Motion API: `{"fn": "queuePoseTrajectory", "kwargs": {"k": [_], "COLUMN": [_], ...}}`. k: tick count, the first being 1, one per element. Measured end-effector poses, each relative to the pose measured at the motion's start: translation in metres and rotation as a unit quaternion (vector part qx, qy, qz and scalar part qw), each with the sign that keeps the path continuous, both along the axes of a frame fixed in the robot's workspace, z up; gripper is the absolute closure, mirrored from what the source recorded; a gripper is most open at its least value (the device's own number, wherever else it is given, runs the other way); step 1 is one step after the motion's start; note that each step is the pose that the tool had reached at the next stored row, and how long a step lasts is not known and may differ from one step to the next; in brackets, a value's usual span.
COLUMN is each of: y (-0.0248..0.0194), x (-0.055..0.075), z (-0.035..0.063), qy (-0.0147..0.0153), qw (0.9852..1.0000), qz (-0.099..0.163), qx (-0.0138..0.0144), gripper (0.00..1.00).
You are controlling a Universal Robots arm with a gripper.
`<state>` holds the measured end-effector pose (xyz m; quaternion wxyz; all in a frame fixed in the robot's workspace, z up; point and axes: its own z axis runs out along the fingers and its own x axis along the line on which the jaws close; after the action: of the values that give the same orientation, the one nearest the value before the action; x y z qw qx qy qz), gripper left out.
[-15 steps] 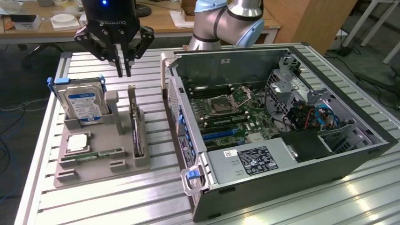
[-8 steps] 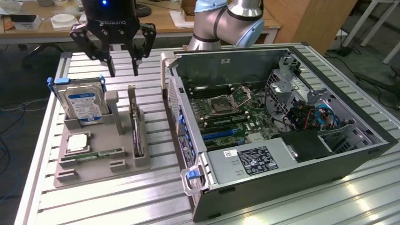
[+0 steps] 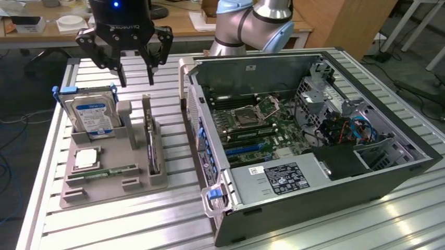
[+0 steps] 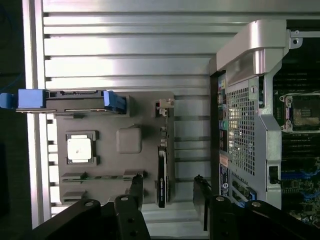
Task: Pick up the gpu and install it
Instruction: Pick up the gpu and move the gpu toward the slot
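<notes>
The gpu (image 3: 151, 141) is a thin dark card standing on its edge in a slot of the grey holder (image 3: 104, 188), on the side nearest the computer case. My gripper (image 3: 137, 81) hangs open above the holder's far end, well clear of the card, with nothing between its fingers. In the wrist view the gpu (image 4: 161, 172) appears edge-on, and the card's near end shows well below the gripper, one dark finger (image 4: 136, 192) on each side. The open computer case (image 3: 313, 130) lies on its side, motherboard (image 3: 254, 127) exposed.
The holder also carries a blue-labelled hard drive (image 3: 90, 112) with blue clips, a silver processor (image 3: 87, 158) and a narrow green memory stick (image 3: 111, 171). The case wall (image 4: 240, 115) stands close beside the gpu. Everything rests on a ribbed aluminium table (image 3: 139, 224).
</notes>
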<state>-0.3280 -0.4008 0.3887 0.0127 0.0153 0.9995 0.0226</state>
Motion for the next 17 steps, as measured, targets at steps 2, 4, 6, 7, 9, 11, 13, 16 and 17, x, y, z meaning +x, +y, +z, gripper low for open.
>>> {"fn": "queuePoseTrajectory", "kwargs": {"k": [2, 4, 6, 7, 9, 11, 13, 16, 17], "y": [0.0, -0.0002, -0.0016, -0.0029, -0.0061, -0.0085, -0.0089, -0.0097, -0.0103], "x": [0.0, 0.0, 0.0, 0.0, 0.0, 0.0, 0.0, 0.0, 0.0], "z": [-0.0026, -0.005, -0.0079, -0.0094, -0.0113, -0.0131, -0.0164, -0.0219, -0.0237], "qy": [0.0, 0.0, 0.0, 0.0001, 0.0, -0.0003, -0.0005, -0.0006, -0.0005], "qw": [0.9999, 0.9995, 0.9994, 0.9994, 0.9994, 0.9995, 0.9996, 0.9997, 0.9997], "qz": [0.015, 0.03, 0.034, 0.035, 0.034, 0.032, 0.028, 0.024, 0.024], "qx": [0.0001, 0.0001, 0.0001, 0.0001, 0.0001, 0.0001, 0.0001, 0.0001, 0.0001], "gripper": [0.47, 0.47, 0.47, 0.47, 0.47, 0.47, 0.47, 0.47, 0.47]}}
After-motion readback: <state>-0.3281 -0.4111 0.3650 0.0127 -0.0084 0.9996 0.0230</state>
